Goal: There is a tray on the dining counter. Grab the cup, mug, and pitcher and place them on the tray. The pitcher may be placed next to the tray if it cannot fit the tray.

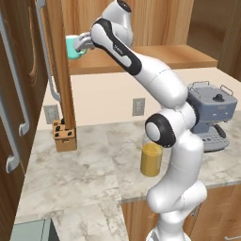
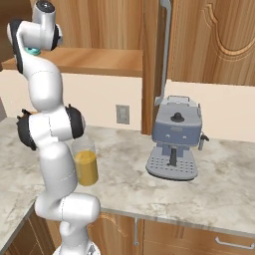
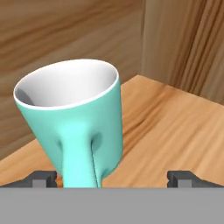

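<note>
Teal mug (image 3: 74, 118) between wide-open fingers (image 3: 43, 178), on wooden shelf (image 3: 175, 127)

1. The mug (image 3: 76, 118) stands on a shelf (image 1: 174, 55) above the counter (image 1: 75, 174), its handle turned toward the end effector (image 3: 112, 177).
2. The end effector sits at the mug, one fingertip on each side, the handle between them.
3. The pitcher (image 2: 86, 167) stands on the counter below, just beside the arm's lower links.
4. A coffee machine (image 2: 175, 144) stands on the counter to the right of the pitcher, near the back wall.
5. A knife block (image 1: 63, 134) stands at the counter's far left, against the wall.
6. A wall outlet (image 2: 122, 114) is set behind the pitcher.
</note>
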